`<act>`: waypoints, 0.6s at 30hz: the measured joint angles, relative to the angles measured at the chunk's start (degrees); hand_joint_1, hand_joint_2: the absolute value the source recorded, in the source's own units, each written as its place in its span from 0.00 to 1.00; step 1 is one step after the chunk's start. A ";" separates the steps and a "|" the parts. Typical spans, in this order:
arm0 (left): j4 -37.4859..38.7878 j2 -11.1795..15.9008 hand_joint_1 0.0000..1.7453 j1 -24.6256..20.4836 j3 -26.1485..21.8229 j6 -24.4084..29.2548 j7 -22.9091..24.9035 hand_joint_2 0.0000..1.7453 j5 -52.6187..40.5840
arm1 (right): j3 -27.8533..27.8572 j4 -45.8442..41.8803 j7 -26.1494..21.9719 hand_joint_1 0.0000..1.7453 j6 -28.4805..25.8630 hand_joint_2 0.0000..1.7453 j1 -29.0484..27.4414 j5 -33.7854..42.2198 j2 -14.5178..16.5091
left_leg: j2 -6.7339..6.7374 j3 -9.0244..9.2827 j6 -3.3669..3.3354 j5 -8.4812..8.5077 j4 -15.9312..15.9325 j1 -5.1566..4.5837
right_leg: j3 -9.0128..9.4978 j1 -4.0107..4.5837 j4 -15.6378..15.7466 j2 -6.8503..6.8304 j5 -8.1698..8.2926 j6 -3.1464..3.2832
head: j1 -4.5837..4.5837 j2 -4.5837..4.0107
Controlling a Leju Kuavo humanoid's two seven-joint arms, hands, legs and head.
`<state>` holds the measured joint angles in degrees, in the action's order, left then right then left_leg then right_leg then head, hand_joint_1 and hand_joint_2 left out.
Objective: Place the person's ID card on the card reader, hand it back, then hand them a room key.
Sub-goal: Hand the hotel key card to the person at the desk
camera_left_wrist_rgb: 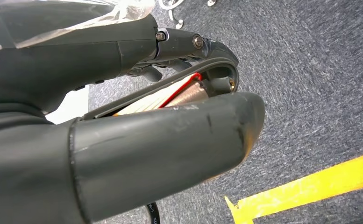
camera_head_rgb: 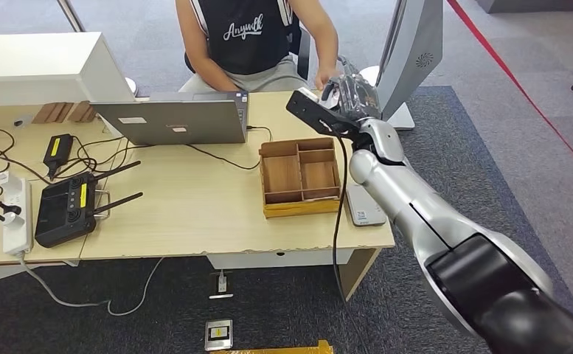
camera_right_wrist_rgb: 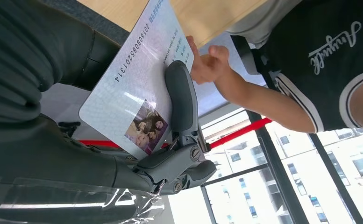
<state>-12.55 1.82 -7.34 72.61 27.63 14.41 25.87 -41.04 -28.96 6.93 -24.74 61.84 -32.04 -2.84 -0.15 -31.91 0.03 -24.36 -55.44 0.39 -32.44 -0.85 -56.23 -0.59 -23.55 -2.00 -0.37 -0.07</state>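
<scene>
My right hand [camera_head_rgb: 351, 92] is raised over the table's far right corner and holds the ID card [camera_right_wrist_rgb: 137, 79], a pale card with a number line and a small photo. A dark finger [camera_right_wrist_rgb: 181, 98] presses across the card's face. The person's hand [camera_right_wrist_rgb: 207, 65] meets the card's far edge; in the head view that same hand [camera_head_rgb: 326, 77] is right beside mine. The grey card reader [camera_head_rgb: 363, 205] lies flat on the table's right edge, under my forearm. My left hand [camera_left_wrist_rgb: 170, 140] hangs over blue carpet, thumb and fingers apart, with nothing in it.
A wooden compartment box [camera_head_rgb: 299, 177] sits left of the reader. A laptop [camera_head_rgb: 172, 118] stands in front of the seated person [camera_head_rgb: 250, 37]. A black remote controller, a power strip [camera_head_rgb: 16, 214] and cables cover the table's left. A white monitor stand [camera_head_rgb: 412, 51] rises behind my hand.
</scene>
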 joint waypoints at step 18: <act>0.00 0.27 0.00 -0.04 0.63 -0.87 -2.54 0.00 -2.82 | -4.33 1.51 4.08 1.00 2.37 1.00 1.35 -6.67 5.27 | 0.00 -0.02 0.00 -0.01 0.00 0.00 | -0.03 0.01 0.01 0.03 0.00 0.00 | -0.01 0.00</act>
<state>-12.55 2.09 -7.39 73.24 26.75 11.87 23.05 -45.37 -27.45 11.01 -22.38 63.19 -38.71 2.43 -0.15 -31.94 0.03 -24.37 -55.44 0.39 -32.47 -0.85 -56.22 -0.56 -23.55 -2.00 -0.38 -0.07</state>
